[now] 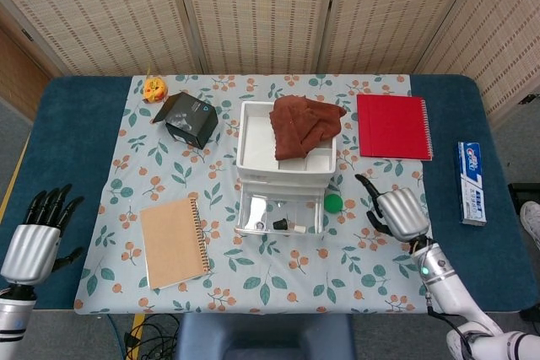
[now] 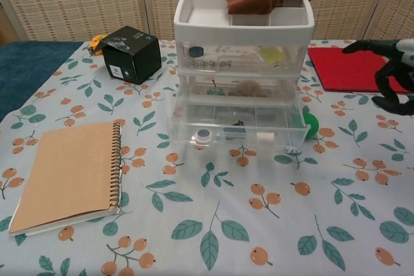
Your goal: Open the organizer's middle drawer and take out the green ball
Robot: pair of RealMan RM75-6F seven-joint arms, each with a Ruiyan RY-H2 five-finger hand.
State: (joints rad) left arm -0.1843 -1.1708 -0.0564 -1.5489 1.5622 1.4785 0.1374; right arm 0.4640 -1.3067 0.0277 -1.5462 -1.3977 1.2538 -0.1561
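Red notebook (image 1: 393, 126), tan notebook (image 1: 174, 243), black box (image 1: 191, 120), toothpaste (image 1: 472, 183)
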